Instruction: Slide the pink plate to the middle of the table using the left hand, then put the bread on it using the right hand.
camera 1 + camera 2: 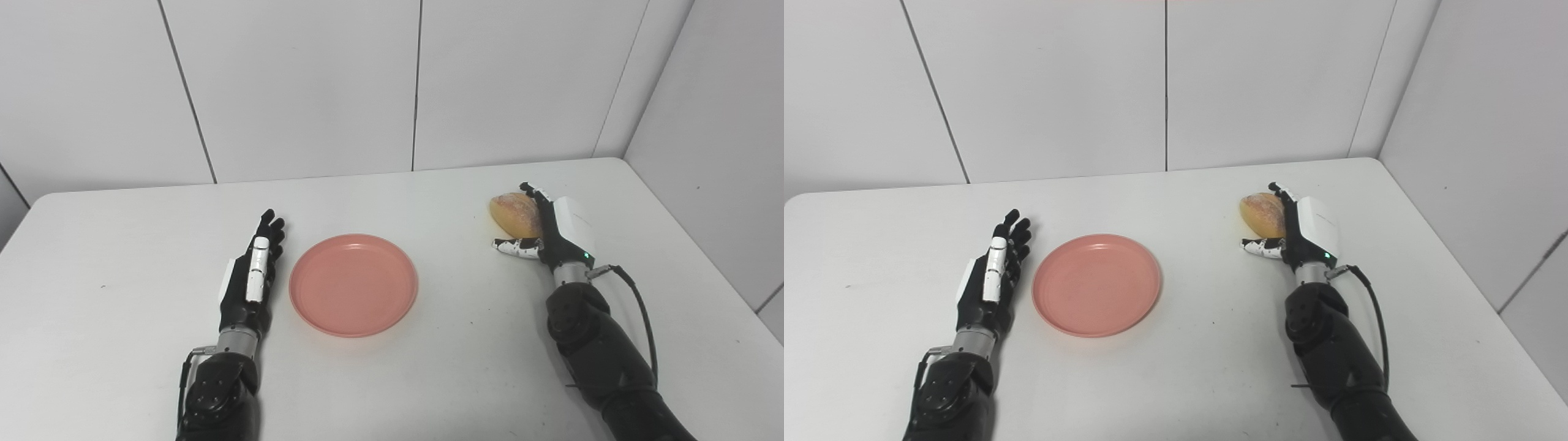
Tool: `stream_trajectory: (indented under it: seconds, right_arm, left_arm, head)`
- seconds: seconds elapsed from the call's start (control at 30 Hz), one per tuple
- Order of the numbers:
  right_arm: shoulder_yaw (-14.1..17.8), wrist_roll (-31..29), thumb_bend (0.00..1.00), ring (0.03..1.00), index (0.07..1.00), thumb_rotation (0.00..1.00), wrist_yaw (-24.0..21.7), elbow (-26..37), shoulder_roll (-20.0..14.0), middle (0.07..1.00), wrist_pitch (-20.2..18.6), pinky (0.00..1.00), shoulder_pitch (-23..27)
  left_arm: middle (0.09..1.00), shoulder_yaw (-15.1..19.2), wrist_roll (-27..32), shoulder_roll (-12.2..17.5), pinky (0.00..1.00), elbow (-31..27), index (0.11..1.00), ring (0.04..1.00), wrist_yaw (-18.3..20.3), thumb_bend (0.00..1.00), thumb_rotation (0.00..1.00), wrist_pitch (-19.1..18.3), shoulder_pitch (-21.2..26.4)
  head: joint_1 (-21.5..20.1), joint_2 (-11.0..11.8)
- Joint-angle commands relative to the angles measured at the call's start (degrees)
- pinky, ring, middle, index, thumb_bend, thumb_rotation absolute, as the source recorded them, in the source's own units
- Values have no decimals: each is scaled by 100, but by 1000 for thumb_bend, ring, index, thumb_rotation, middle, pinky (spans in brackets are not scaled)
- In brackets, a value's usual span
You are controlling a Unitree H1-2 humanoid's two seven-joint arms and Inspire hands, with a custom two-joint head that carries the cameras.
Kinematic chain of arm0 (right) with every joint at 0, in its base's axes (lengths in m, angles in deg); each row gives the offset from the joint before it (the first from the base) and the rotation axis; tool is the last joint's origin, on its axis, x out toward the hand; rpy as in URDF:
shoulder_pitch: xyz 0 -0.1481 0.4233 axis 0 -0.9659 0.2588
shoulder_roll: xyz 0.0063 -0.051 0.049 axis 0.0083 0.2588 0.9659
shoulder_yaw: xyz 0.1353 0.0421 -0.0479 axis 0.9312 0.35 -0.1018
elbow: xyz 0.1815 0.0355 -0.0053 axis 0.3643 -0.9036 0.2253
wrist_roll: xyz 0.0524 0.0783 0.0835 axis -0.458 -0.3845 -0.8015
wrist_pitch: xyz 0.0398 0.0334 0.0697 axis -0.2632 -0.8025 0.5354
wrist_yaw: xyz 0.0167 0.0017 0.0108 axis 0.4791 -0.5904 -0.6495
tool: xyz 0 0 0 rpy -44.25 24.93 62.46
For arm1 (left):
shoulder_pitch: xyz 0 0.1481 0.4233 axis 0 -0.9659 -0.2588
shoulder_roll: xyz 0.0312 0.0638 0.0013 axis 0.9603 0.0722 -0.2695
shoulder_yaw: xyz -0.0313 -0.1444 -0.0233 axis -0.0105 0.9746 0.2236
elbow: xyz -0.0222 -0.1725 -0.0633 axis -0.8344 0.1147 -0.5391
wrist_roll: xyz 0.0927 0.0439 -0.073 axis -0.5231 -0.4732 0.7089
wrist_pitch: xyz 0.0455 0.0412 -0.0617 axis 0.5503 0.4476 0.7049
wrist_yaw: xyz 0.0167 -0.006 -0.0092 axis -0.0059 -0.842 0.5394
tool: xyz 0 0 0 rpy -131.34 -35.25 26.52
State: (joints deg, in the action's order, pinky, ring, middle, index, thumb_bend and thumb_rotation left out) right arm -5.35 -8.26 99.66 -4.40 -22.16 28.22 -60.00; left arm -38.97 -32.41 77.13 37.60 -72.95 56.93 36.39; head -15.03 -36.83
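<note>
Centrally, bare pink plate (353,285); bread (516,214) against right hand (554,229).

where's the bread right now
The bread is on the right side of the table, against the right hand, well right of the pink plate.

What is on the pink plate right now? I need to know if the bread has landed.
Nothing: the pink plate is bare. The bread sits right of it, against the right robot hand.
</note>
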Motion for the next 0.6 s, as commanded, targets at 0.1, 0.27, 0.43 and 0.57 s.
stream_trajectory:
  seconds: [0.1,0.27,0.43,0.57]
  right_arm:
    - [6,-89,417,543,737,0,185,108,-98,672,181,421,250]
    - [54,-225,424,430,714,0,321,163,-55,558,258,315,218]
    - [46,-272,431,407,697,0,437,155,-51,511,305,307,218]
    - [31,-294,434,414,683,0,527,124,-62,501,402,318,219]
  left_arm:
    - [948,-8,17,21,1000,-152,935,973,51,516,1000,34,14]
    - [948,-13,9,13,1000,-169,937,970,45,511,1000,42,13]
    - [951,-15,6,9,1000,-175,940,971,39,520,1000,23,12]
    - [949,-9,19,-3,1000,-170,938,969,37,519,1000,13,14]
  head:
    - [10,-18]
    - [25,-25]
    - [30,-29]
    - [52,-31]
